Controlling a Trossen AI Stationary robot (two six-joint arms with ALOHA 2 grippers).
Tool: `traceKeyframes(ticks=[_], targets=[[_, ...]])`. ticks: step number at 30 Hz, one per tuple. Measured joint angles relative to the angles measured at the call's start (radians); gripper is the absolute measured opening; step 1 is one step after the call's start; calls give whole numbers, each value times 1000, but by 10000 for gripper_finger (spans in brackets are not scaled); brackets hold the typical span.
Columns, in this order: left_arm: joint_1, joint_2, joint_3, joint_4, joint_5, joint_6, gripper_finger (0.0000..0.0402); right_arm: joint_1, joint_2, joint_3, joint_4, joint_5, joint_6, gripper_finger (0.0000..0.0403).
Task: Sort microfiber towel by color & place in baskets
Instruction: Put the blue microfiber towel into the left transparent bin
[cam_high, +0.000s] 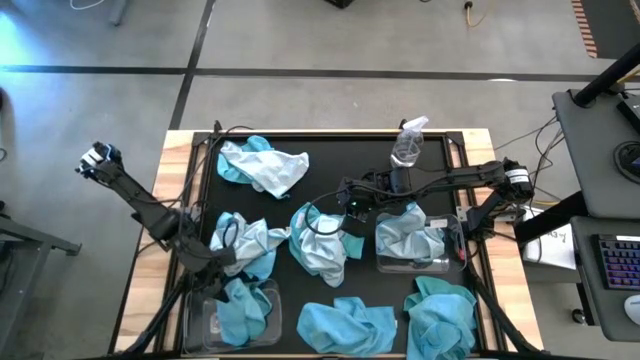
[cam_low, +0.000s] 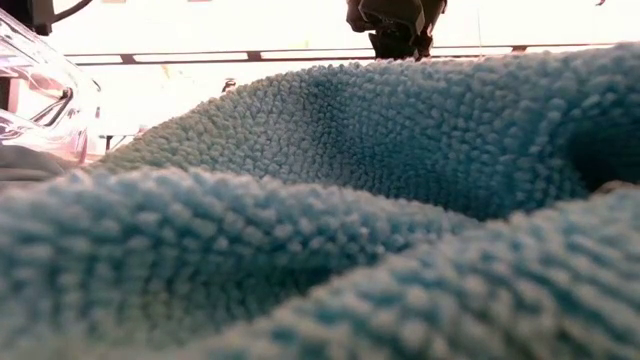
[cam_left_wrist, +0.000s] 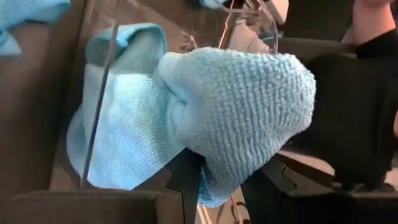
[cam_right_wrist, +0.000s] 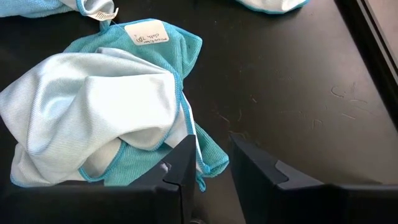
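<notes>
My left gripper (cam_high: 222, 262) (cam_left_wrist: 224, 180) sits at the near left, beside the left basket (cam_high: 205, 325), shut on a turquoise towel (cam_left_wrist: 242, 106). The basket's clear wall (cam_left_wrist: 99, 93) stands just beyond. My right gripper (cam_high: 345, 207) (cam_right_wrist: 211, 155) hovers open above a pale and turquoise towel (cam_right_wrist: 106, 118) lying crumpled on the mat at the table's middle. The right basket (cam_high: 440, 265) holds a pale towel (cam_high: 405, 235). In the low view a turquoise towel (cam_low: 330, 200) fills the picture. My left gripper has a bunched fold of the turquoise towel (cam_left_wrist: 217, 155) between its two fingers, filling the gap between them. The bulk of the towel bulges out beyond the fingers, clear of the table, next to the basket's wall. How many layers are caught is hidden by the bunch itself.
More towels lie on the black mat: a pale and turquoise heap (cam_high: 262, 165) at the far left, another (cam_high: 250, 240) by my left arm, and two turquoise ones (cam_high: 350, 325) (cam_high: 440, 310) at the near edge. A clear spray bottle (cam_high: 408, 145) stands at the far right.
</notes>
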Motion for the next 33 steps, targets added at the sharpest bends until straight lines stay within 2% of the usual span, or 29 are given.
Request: traceKeyframes(ticks=[4,7,11,13,15,18,22,26,30,33], targets=[[0,-9,0,-10,-2,-68,87,0,0,0,0,0,0,93],[0,5,0,80,6,-63,87,0,0,0,0,0,0,90],[-13,25,0,292,104,-18,87,0,0,0,-1,0,0,86],[-19,26,1,342,162,-38,87,0,0,0,-1,-1,0,84],[-20,23,1,317,206,-104,87,0,0,0,-2,0,0,84],[-20,22,1,238,213,-181,87,0,0,0,-2,-1,0,87],[-19,40,1,63,216,-218,87,0,0,0,-2,-1,0,91],[-19,63,0,-55,282,-231,87,0,0,0,-2,-1,0,88],[-19,94,0,-40,341,-331,87,0,0,0,-1,-1,0,83],[-20,113,0,38,359,-322,87,0,0,0,-1,-1,0,82]])
